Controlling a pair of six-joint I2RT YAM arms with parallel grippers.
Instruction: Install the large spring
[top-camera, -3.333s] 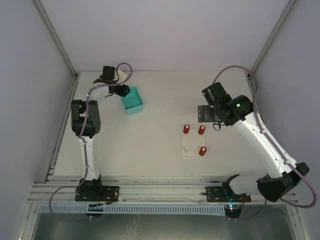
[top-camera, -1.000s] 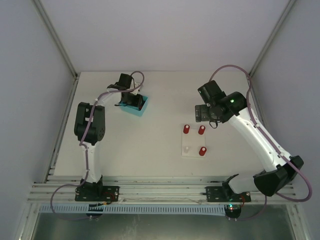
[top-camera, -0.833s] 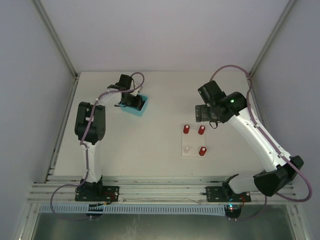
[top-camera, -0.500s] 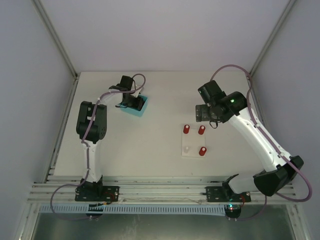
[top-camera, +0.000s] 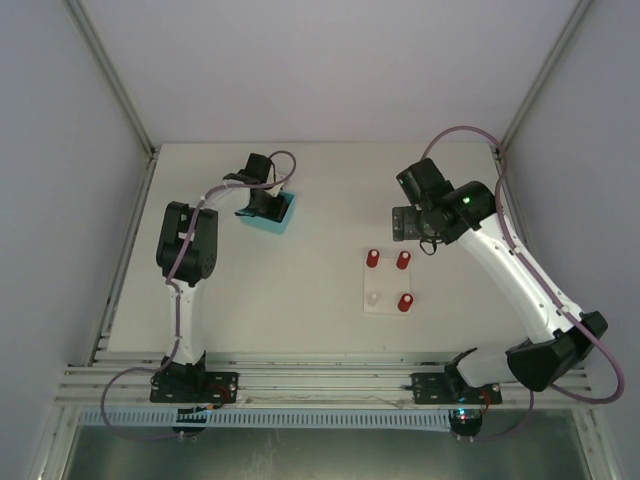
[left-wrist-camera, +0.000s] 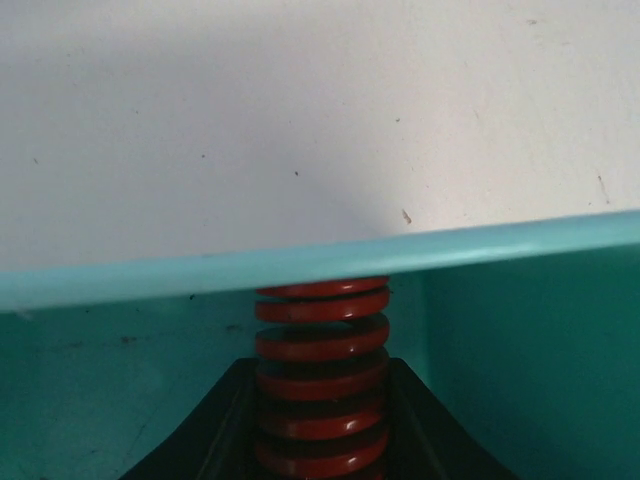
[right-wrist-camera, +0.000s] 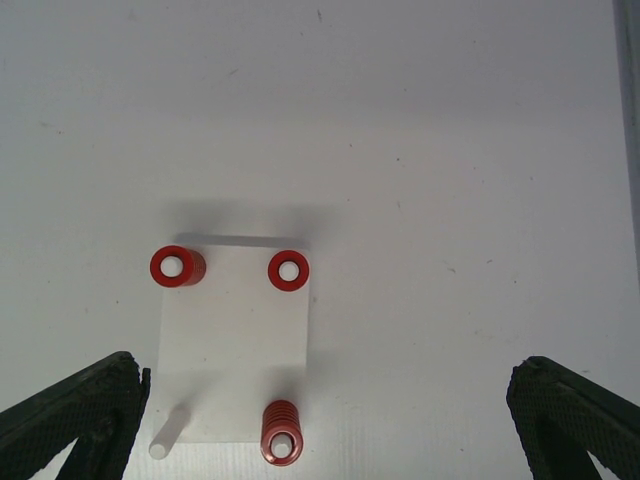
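lying on its side between the fingers of the left gripper (left-wrist-camera: 320, 385), the large spring (left-wrist-camera: 322, 335) sits inside the teal bin (left-wrist-camera: 300, 265) at the far left of the bench (right-wrist-camera: 450, 150). its far coils are hidden beneath the bin's rim. the gripper is narrowed onto the spring's sides, which looks like a grasp made low in the bin so the spring can be lifted out level, then turned upright to slide down over a post.

the right gripper (top-camera: 413, 226) hangs spread wide and holding nothing above the white plate (right-wrist-camera: 235, 340), probably so its camera can watch the posts.

counted: one spring in the grasp and three red springs already on posts, at the two far corners (right-wrist-camera: 177, 266) (right-wrist-camera: 288, 270) and one near corner (right-wrist-camera: 282, 432). one bare white post (right-wrist-camera: 168, 433) remains, which i judge to be the target. that makes four posts, one plate and one bin.
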